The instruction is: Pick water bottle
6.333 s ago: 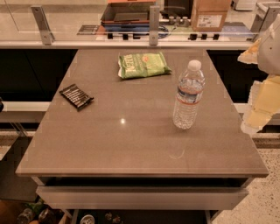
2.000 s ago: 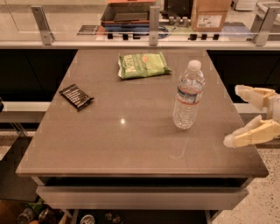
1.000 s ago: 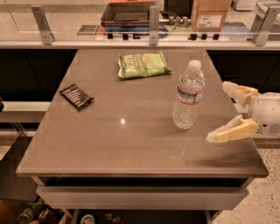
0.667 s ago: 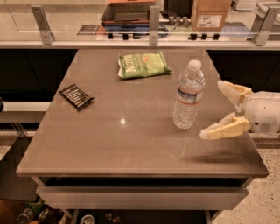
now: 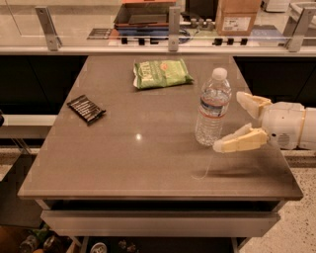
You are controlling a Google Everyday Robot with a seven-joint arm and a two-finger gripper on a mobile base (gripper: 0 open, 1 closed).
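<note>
You see your cream two-finger gripper spread wide just right of the clear ribbed plastic water bottle, upright on the grey-brown table.

A green snack bag lies flat at the far middle of the table. A dark ribbed packet lies askew near the table's left edge. Beyond the table's far edge stand a cardboard box and a brown tray. The gripper hovers over the table's right edge, jaws spread.
</note>
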